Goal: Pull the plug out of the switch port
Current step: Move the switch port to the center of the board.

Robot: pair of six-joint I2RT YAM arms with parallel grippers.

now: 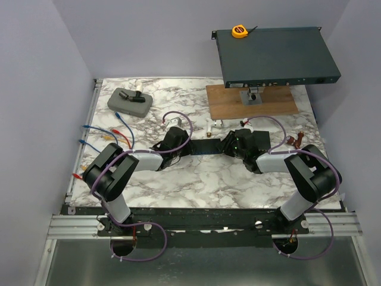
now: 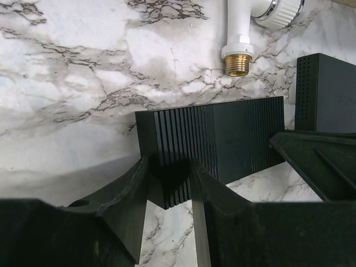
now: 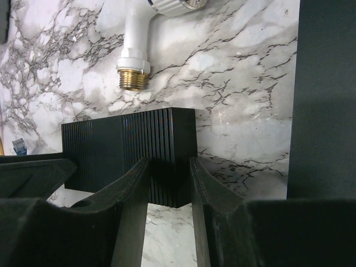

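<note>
Left wrist: I saw left gripper (image 2: pixel 169 169) pinching the black ribbed box (image 2: pixel 233 133).
Right gripper (image 3: pixel 169 169) pinched its opposite end, fingers narrow.

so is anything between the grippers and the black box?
Nothing visible. The left gripper and right gripper each clamp one end of the box, with a finger on either side. A white pipe fitting lies beyond the box, not touching it.
</note>
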